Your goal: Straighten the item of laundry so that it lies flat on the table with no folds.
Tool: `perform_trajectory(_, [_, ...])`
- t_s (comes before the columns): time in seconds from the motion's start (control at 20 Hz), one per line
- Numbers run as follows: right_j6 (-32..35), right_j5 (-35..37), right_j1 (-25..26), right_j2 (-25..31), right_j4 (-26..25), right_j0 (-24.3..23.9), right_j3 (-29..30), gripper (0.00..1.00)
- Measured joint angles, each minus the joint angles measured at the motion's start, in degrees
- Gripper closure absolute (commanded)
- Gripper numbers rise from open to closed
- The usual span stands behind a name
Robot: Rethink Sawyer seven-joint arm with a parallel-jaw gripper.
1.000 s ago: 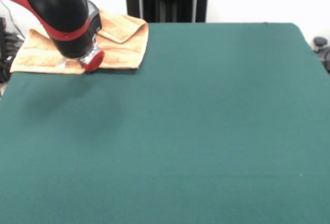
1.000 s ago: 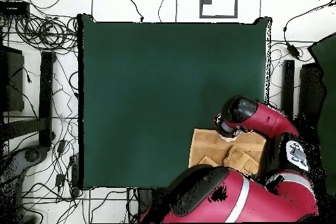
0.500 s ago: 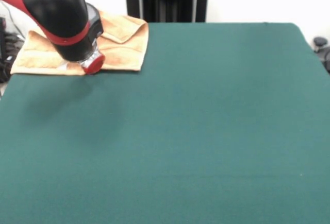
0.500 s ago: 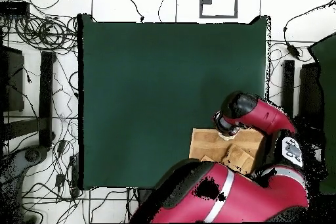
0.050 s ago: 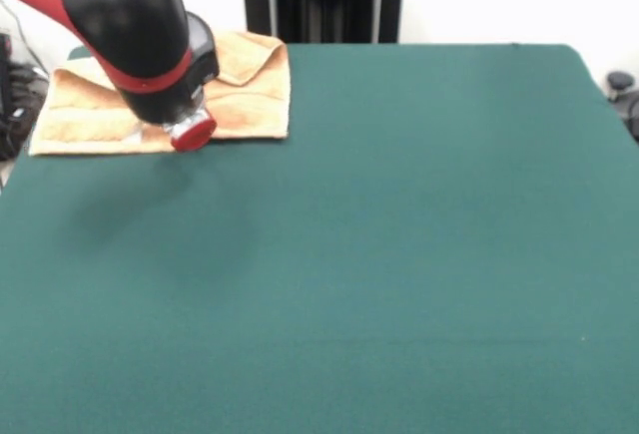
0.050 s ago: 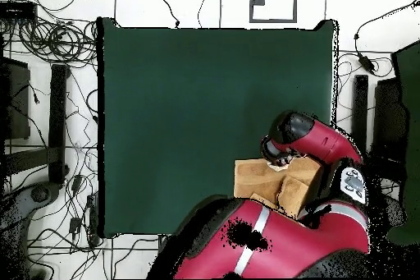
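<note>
Towel (image 5: 240,95), orange-tan terry cloth, lies at a corner of the green table (image 5: 399,254), in the front view at the far left, on the robot's side of the top. It is not flat: a flap is doubled over along its far edge, and the overhead view shows a second folded layer toward the robot's base (image 6: 287,190). The arm's black and red wrist hangs over the cloth, its red tip (image 5: 193,133) at the towel's near edge. The gripper is closed; whether it is pinching cloth I cannot tell, since the wrist housing covers it in both views.

The towel sits close to the table's side edge, so a pull toward that edge would likely drag it off the top. A drag with a weak hold could slide the whole cloth and leave the fold in place, or bunch it further.

Hidden: the towel's middle under the wrist, and in the overhead view much of it under the arm
</note>
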Motion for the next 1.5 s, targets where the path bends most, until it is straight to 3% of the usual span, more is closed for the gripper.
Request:
perform_trajectory(0.9, [9.04, -0.58, 1.15, -1.64, 8.98, 5.05, -0.20, 1.00])
perform_trajectory(1.5, [14.72, 0.17, 2.97, -4.70, 12.06, 7.58, -1.99, 1.00])
